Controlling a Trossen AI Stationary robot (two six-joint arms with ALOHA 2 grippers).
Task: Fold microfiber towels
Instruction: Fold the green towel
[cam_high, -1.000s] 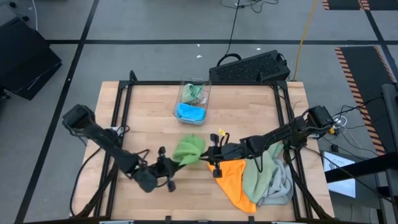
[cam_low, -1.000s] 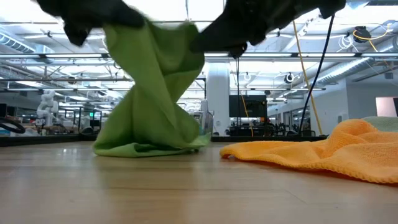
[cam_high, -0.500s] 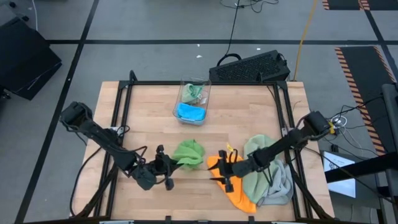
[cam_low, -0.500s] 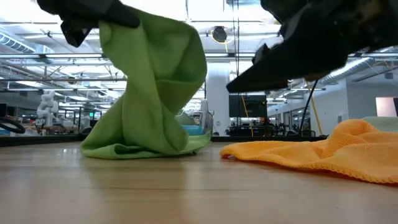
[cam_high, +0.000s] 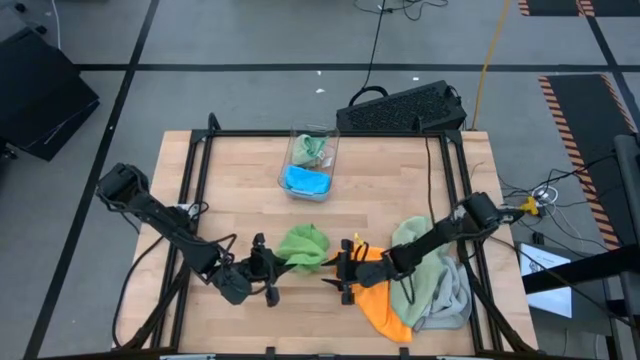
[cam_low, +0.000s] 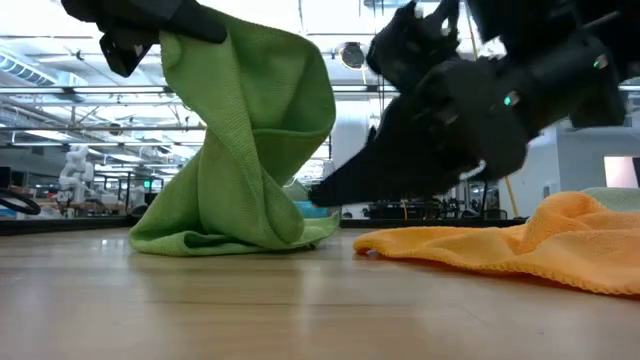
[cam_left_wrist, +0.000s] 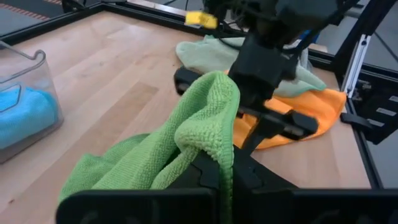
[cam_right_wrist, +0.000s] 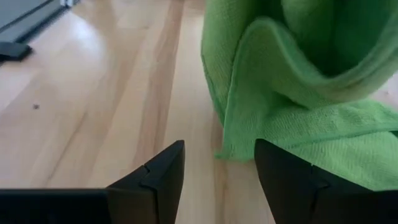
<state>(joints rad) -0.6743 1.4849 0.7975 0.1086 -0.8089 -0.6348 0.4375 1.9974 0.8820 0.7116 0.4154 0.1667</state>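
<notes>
Near the bench's (cam_high: 240, 180) front, left end effector (cam_high: 272, 262) pinches the bright green towel (cam_high: 303, 245); right end effector (cam_high: 338, 279) gapes beside it.

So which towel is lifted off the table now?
The bright green towel: the left gripper holds its corner up; the other towels lie flat or sit in the bin.

Left tool (cam_high: 268, 272) at desk's 7 o'clock, fingers clamped, raised. Right tool (cam_high: 337, 277) at 5 o'clock, fingers (cam_right_wrist: 158, 177) parted, low.
</notes>
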